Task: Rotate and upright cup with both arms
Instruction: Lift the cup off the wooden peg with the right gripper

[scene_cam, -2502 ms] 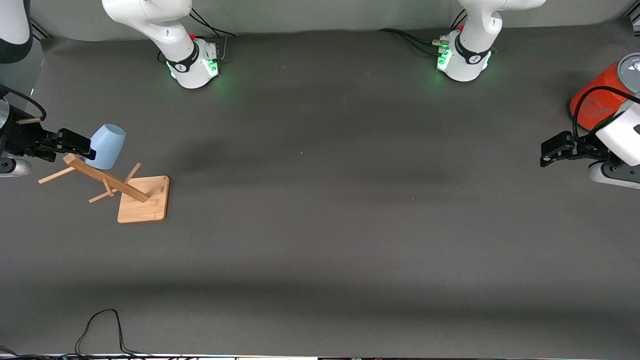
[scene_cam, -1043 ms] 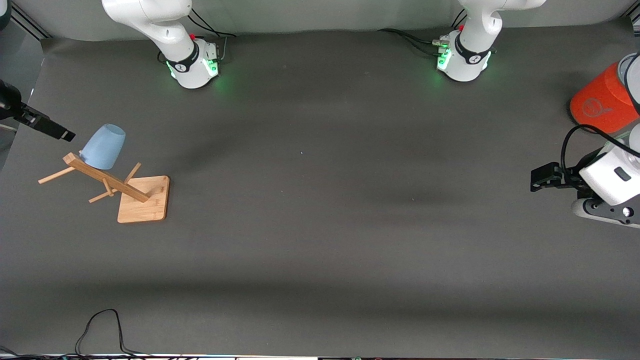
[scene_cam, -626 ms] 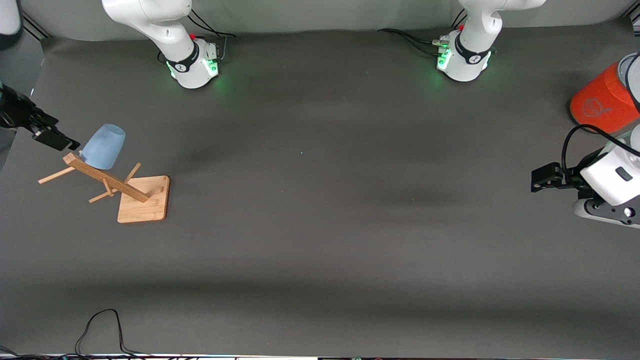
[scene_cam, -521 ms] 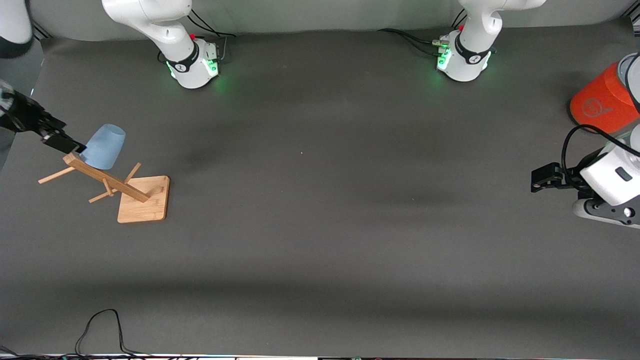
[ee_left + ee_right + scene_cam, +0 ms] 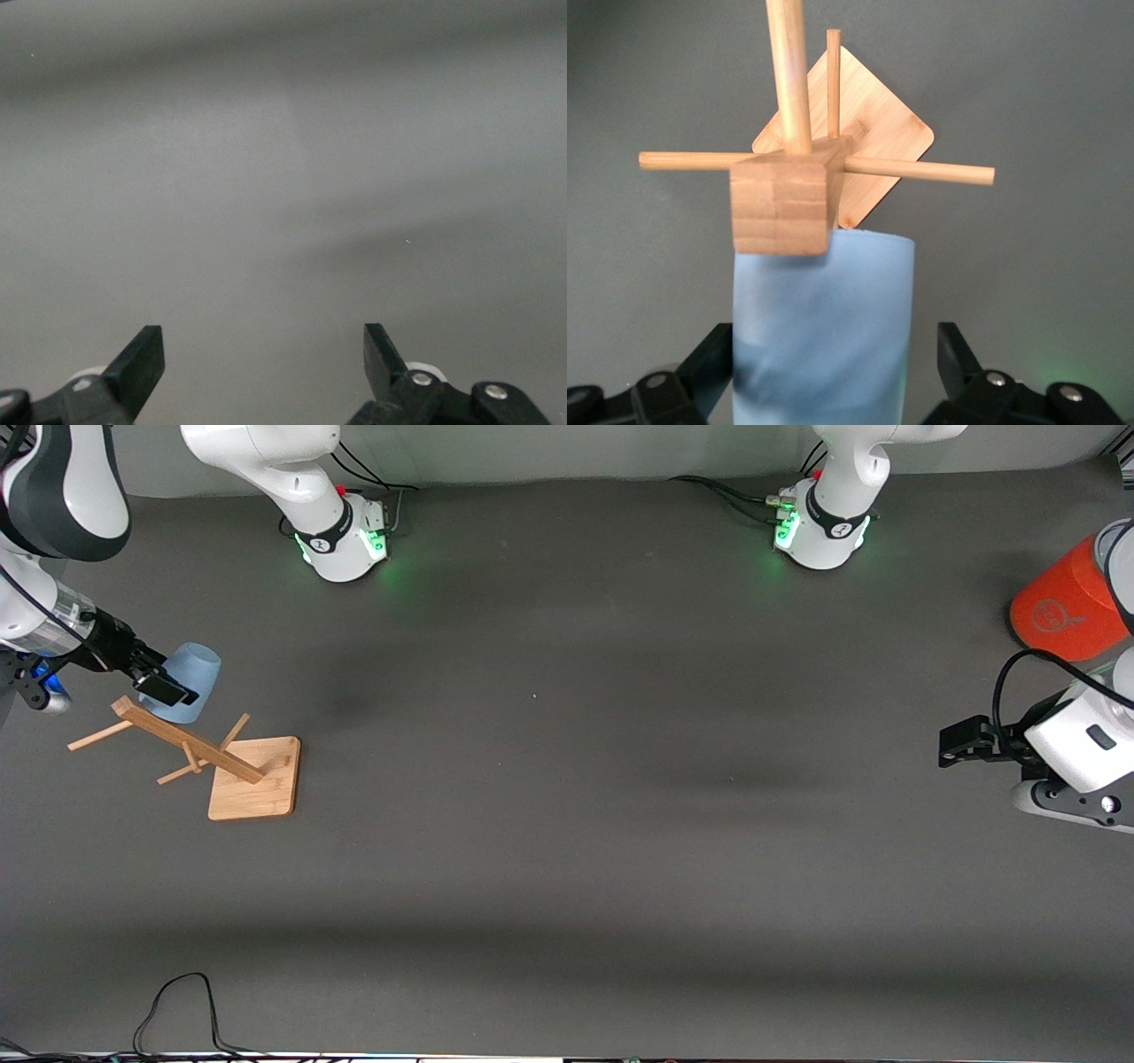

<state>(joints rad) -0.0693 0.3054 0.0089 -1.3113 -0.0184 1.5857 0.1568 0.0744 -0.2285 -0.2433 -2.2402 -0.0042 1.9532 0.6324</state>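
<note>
Dark grey mat (image 5: 567, 824) covers the whole table, pale wall strip along the edge where the two arm bases stand, both bases glowing green. A black cable (image 5: 177, 1010) loops on the mat at the edge nearest the front camera, toward the right arm's end.

Wooden rack (image 5: 213, 762): square bamboo base flat on the mat near the right arm's end of the table, a square post with thin pegs sticking out crosswise. In the front view the post looks slanted toward the right arm's edge.

The cup (image 5: 188, 682), pale blue, sits upside down at the top of the rack, narrow closed bottom up. In the right wrist view the cup (image 5: 824, 336) fills the space between the fingers, with the post's block end (image 5: 784, 204) overlapping its edge.

Right gripper (image 5: 164, 688) is at the cup's side, up off the mat, over the rack's top. Fingers spread wide, one on each side of the cup; a gap shows only on the right side in the wrist view, on the left the finger's edge meets the cup's edge.

Left gripper (image 5: 961, 741) hangs over bare mat near the left arm's edge of the table, waiting. Left wrist view shows the left gripper (image 5: 261, 354) with fingers wide apart, nothing between them, only grey mat.

Orange cylinder (image 5: 1059, 607) with grey lid stands upright near the left arm's edge, toward the corner by the bases.
</note>
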